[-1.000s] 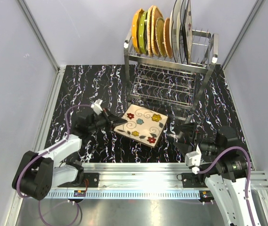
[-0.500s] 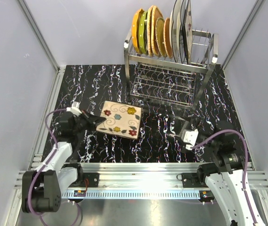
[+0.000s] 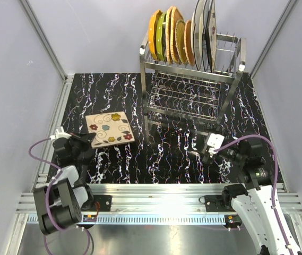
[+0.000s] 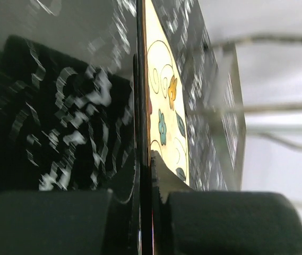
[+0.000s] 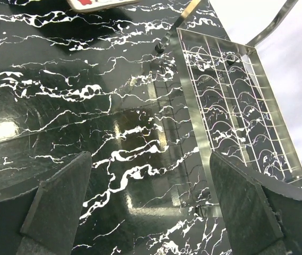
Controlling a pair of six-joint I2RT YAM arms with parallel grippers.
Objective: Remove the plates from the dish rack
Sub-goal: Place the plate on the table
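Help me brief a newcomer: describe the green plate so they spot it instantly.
Find the tall steel-wire dish rack at the back. Among plates standing along its top tier, the round green plate is second from left, the only green one between orange neighbours.

Beige plate (image 3: 108, 129) at 9 o'clock: red, blue, yellow flowers, dark swirls. Black white-veined table (image 3: 166, 154). Orange, green, tan plates (image 3: 169, 34) at 12.

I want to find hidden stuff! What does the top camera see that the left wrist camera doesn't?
Only the top camera: plates standing in the dish rack, and the open right tool. Only the left wrist camera: a close-up of the left tool pinching the edge of the flowered plate. Both: that flowered plate and the black marbled table.
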